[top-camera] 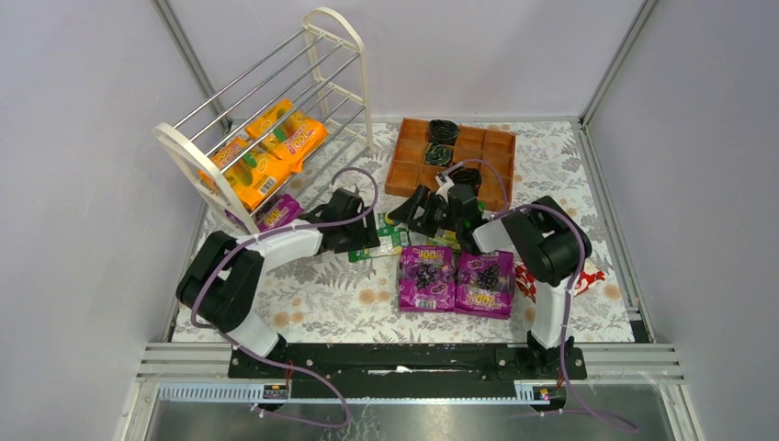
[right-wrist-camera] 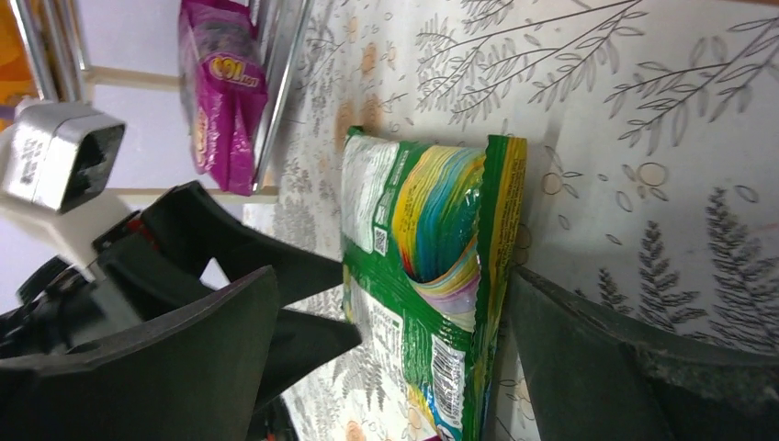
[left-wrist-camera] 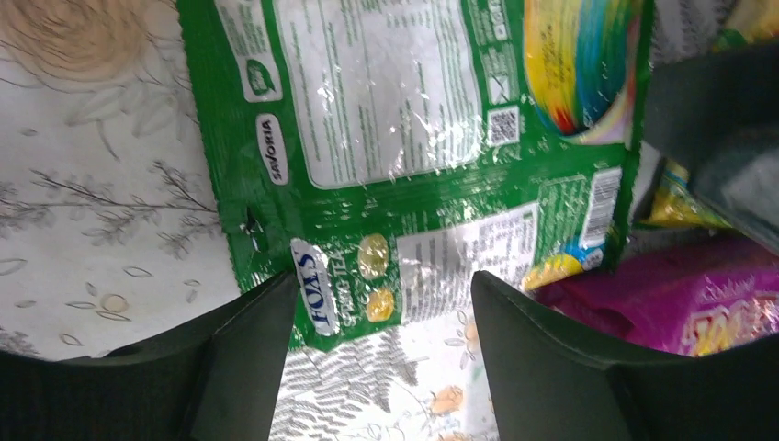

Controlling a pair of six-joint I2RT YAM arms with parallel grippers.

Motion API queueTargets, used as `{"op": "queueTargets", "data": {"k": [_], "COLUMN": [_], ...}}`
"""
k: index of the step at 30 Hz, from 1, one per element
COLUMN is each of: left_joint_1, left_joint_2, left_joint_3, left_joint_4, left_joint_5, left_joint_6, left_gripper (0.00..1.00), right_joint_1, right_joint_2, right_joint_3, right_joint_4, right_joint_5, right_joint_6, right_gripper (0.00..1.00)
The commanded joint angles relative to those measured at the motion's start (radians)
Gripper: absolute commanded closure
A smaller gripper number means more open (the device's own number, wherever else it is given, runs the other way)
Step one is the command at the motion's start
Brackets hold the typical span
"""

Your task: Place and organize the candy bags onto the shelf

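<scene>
The cream shelf (top-camera: 188, 152) stands at the back left. Orange candy bags (top-camera: 276, 147) lie on a middle tier and a purple bag (top-camera: 278, 213) sits low down. Green candy bags (top-camera: 393, 243) lie flat on the floral cloth, with two purple bags (top-camera: 455, 280) just in front of them. My left gripper (left-wrist-camera: 384, 294) is open, its fingertips (left-wrist-camera: 262, 322) straddling the near edge of a green bag (left-wrist-camera: 395, 138). From the other side my right gripper (right-wrist-camera: 395, 303) is open around the same green bag (right-wrist-camera: 432, 248), one finger (right-wrist-camera: 606, 358) against its edge.
An orange-brown wooden tray (top-camera: 409, 170) holding black coils (top-camera: 443, 131) stands behind the grippers. A red-and-white package (top-camera: 588, 277) lies by the right arm. Both grippers crowd together over the green bags, and a purple bag (left-wrist-camera: 680, 294) lies right of my left fingers.
</scene>
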Motion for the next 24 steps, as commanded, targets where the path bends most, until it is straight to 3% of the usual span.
{"op": "queueTargets", "data": {"k": [1, 7, 16, 24], "left_joint_1": [0.015, 0.014, 0.014, 0.014], "left_joint_2": [0.03, 0.056, 0.08, 0.071], "left_joint_3": [0.034, 0.034, 0.031, 0.024], "left_joint_4": [-0.001, 0.022, 0.068, 0.084], "left_joint_5": [-0.026, -0.017, 0.045, 0.036], "left_joint_6": [0.022, 0.015, 0.0, -0.005], "left_gripper": [0.27, 0.3, 0.35, 0.37], "right_joint_1": [0.012, 0.024, 0.068, 0.069], "right_joint_2": [0.021, -0.009, 0.051, -0.051], "right_joint_3": [0.0, 0.012, 0.016, -0.049], "right_joint_4": [0.155, 0.078, 0.267, 0.3], "right_joint_5": [-0.11, -0.087, -0.146, -0.136], "right_joint_6": [0.069, 0.021, 0.2, 0.292], "right_gripper": [0.0, 0.0, 0.0, 0.1]}}
